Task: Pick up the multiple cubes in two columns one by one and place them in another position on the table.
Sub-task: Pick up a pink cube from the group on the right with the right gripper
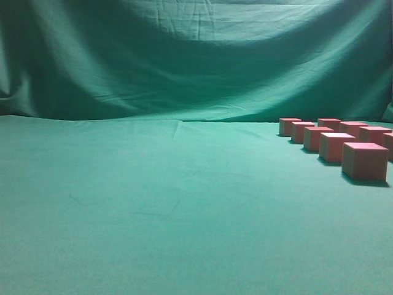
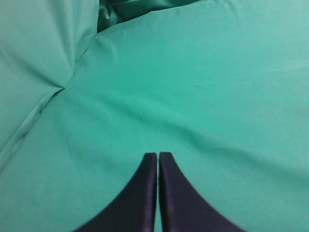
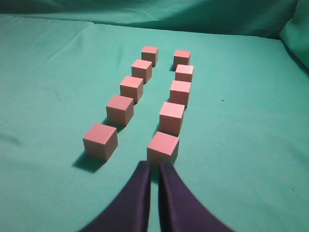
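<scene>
Several pink cubes stand in two columns on the green table (image 1: pixel 153 203). In the exterior view they sit at the far right, the nearest cube (image 1: pixel 365 161) in front. In the right wrist view the columns run away from me, with the nearest right-column cube (image 3: pixel 163 147) just beyond my right gripper (image 3: pixel 154 165). The nearest left-column cube (image 3: pixel 100 140) lies to its left. The right gripper is shut and empty, above the cloth. My left gripper (image 2: pixel 158 154) is shut and empty over bare cloth. Neither gripper shows in the exterior view.
A wrinkled green cloth backdrop (image 1: pixel 184 55) hangs behind the table. In the left wrist view a fold of draped cloth (image 2: pixel 43 72) rises at the left. Open green table surface (image 1: pixel 123 184) spreads left of the cubes.
</scene>
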You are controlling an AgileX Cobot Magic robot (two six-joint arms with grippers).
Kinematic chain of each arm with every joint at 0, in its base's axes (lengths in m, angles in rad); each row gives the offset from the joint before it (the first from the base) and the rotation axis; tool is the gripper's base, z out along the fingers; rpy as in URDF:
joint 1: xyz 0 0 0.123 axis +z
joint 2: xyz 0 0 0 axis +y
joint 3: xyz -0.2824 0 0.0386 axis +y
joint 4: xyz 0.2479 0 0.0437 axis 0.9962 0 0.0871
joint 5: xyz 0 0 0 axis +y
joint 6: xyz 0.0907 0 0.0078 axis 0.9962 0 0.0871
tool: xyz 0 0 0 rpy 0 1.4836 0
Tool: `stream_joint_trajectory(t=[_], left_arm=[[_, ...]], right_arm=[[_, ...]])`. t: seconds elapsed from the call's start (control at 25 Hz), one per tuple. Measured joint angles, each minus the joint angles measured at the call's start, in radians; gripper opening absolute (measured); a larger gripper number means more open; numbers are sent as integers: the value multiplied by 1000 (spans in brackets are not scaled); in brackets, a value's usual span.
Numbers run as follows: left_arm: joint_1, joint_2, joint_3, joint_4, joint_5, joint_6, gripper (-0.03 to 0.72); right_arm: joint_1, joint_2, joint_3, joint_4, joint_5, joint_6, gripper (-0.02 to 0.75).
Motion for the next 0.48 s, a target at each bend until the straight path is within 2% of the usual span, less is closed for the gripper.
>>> stream_joint_trajectory(t=[0.48], left_arm=[[0,0,0,0,0,0,0]], right_arm=[[0,0,0,0,0,0,48]])
